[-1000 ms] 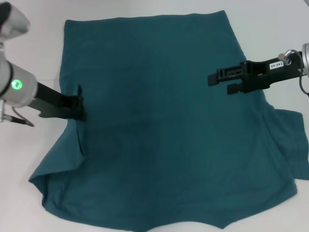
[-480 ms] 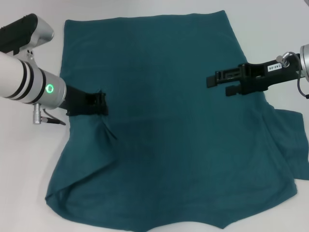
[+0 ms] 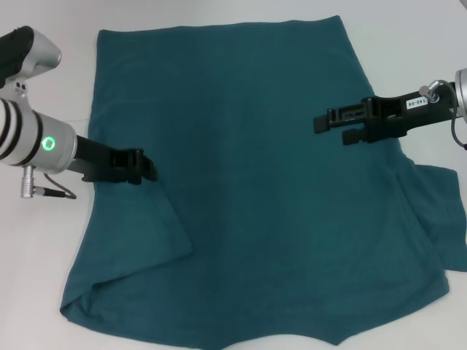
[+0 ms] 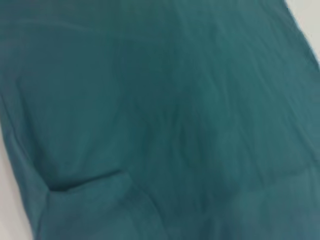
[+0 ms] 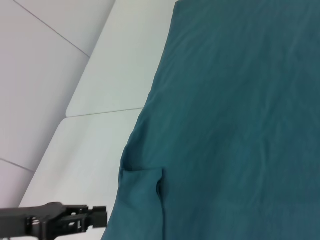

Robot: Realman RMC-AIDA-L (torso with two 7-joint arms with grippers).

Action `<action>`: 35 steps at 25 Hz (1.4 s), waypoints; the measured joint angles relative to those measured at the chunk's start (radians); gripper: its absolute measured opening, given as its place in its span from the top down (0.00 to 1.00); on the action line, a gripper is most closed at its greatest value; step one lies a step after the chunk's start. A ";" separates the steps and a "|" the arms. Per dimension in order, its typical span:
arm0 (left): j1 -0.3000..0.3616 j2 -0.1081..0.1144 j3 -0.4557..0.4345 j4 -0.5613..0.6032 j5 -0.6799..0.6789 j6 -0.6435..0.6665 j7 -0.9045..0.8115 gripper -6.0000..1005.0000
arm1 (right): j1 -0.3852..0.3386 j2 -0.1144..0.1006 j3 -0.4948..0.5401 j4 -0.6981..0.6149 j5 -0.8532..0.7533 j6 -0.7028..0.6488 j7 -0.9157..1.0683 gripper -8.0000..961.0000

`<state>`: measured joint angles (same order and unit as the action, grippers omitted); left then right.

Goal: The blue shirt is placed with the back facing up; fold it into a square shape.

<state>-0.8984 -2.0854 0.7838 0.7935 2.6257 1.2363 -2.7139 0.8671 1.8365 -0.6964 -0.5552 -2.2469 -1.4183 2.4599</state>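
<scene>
The blue shirt point(image 3: 248, 182) lies spread on the white table, plain side up. Its left sleeve is folded inward as a flap point(image 3: 146, 240) lying on the body. My left gripper point(image 3: 146, 169) hovers low at the shirt's left edge, just above the top of that flap, with no cloth seen in it. The right wrist view shows the left gripper point(image 5: 102, 217) beside the shirt's edge point(image 5: 142, 195). My right gripper point(image 3: 332, 127) stands open above the shirt's right side, holding nothing. The left wrist view is filled by the shirt point(image 4: 175, 100), with a crease point(image 4: 90, 182).
The right sleeve point(image 3: 438, 219) still sticks out flat past the body. Bare white table point(image 3: 44, 255) surrounds the shirt on the left, far and right sides. The shirt's near edge runs along the bottom of the head view.
The left gripper drew the left sleeve inward over the shirt, then pulled back toward the left edge, leaving the sleeve folded. The right gripper has hardly moved.
</scene>
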 joint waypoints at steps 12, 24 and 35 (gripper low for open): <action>0.346 0.021 -0.047 0.133 -0.529 0.362 0.436 0.51 | -0.022 0.012 0.002 -0.030 0.009 -0.006 -0.112 0.02; 0.525 -0.070 -0.045 0.041 -0.601 0.440 0.914 0.04 | -0.114 -0.008 0.020 -0.126 0.012 -0.128 -0.093 0.02; 0.503 -0.067 -0.109 0.017 -0.606 0.391 0.910 0.04 | -0.308 -0.131 0.128 -0.230 -0.087 -0.207 0.125 0.02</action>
<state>-0.3954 -2.1520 0.6748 0.8101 2.0197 1.6271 -1.8040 0.5592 1.7055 -0.5683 -0.7852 -2.3340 -1.6250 2.5846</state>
